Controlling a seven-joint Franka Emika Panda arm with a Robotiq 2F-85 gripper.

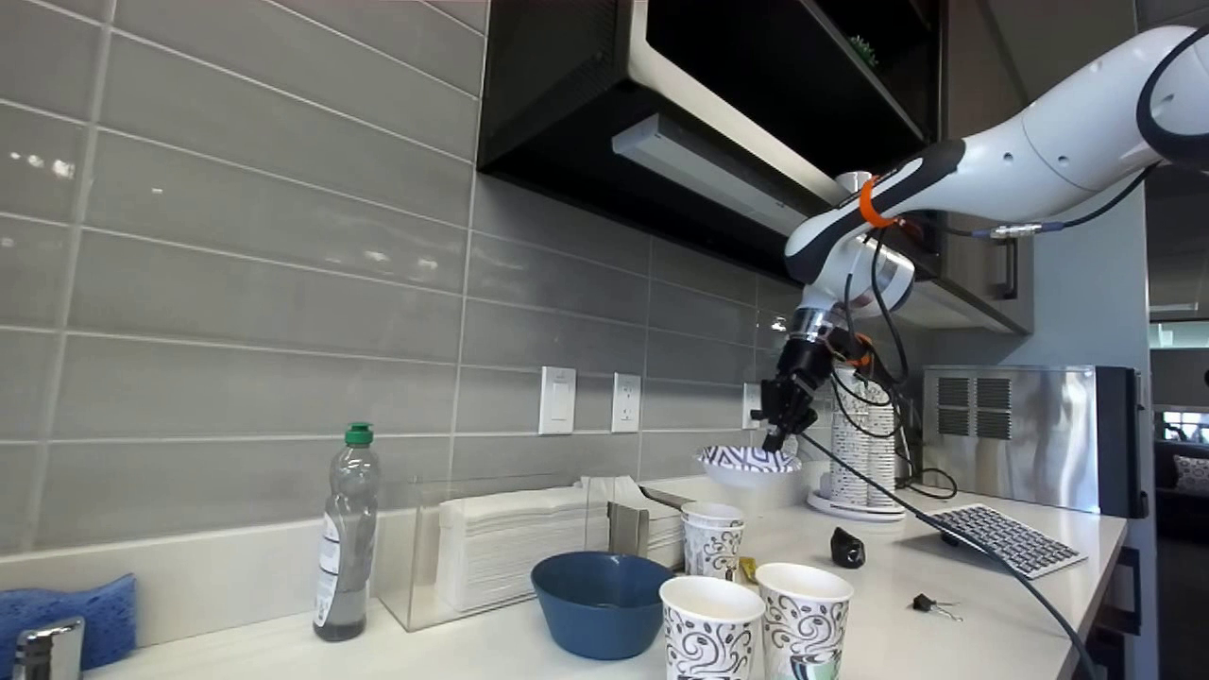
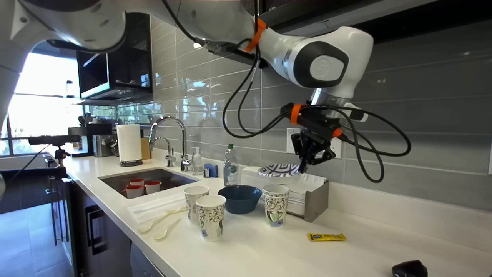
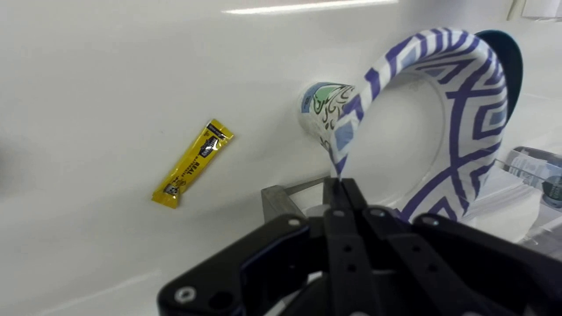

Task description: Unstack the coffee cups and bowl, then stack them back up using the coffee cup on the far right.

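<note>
Above the white counter (image 2: 265, 254), my black fingers (image 3: 353, 197) pinch a purple-patterned white paper bowl (image 3: 415, 127); I should carry it level, clearing the swirl-printed white paper cups (image 2: 276, 209).

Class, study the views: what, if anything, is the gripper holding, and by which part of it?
The gripper holds the purple-patterned white bowl by its rim, pinched at one edge, with the bowl above the counter.

The yellow packet (image 3: 192, 163) reads "REAL" and, less sharply, "MAYONNAISE"; its logo is blurred.
</note>
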